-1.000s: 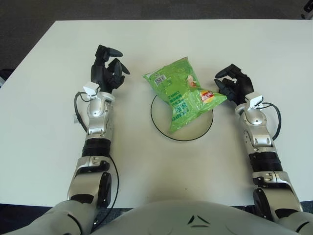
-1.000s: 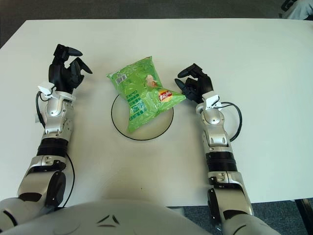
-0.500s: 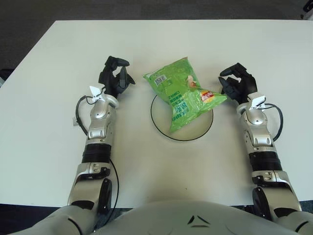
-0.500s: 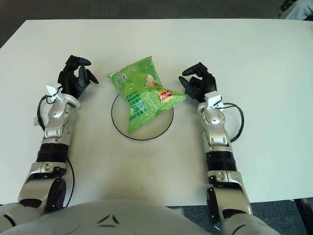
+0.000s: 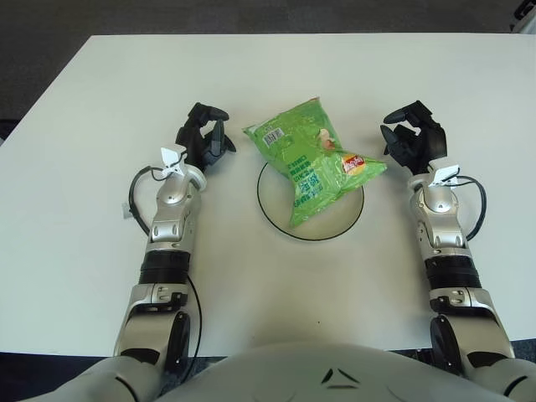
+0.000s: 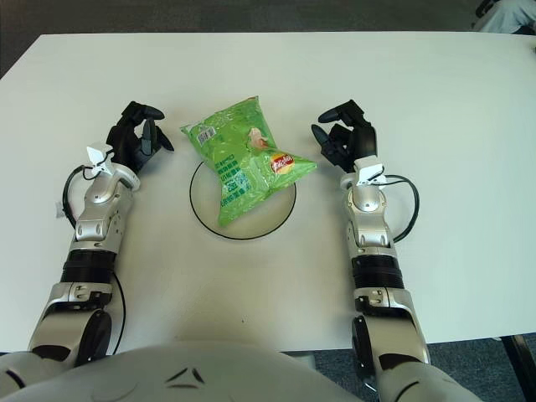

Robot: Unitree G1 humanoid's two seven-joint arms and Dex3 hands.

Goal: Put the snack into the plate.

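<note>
Over the last second your right hand [image 5: 414, 138] has backed away from the snack bag [image 5: 311, 162] and your left hand [image 5: 203, 142] has drifted in toward it, both with fingers loosely curled and gripping nothing. The bag lies across the plate [image 5: 270, 210], so you can judge the placing done. You can't see the plate's far rim under the bag, whose upper end overhangs the table [image 5: 100, 234].

Bright, even overhead light fills both views. The white table [image 5: 100, 251] is evenly lit, with no hard glare. Shadows are soft and short, hugging the black hands and the rim of the plate [image 5: 270, 213] at centre. The green snack bag [image 5: 311, 159] shows small shiny highlights on its crinkled film. Everything is in focus; the dark floor along the top edge is dim.
</note>
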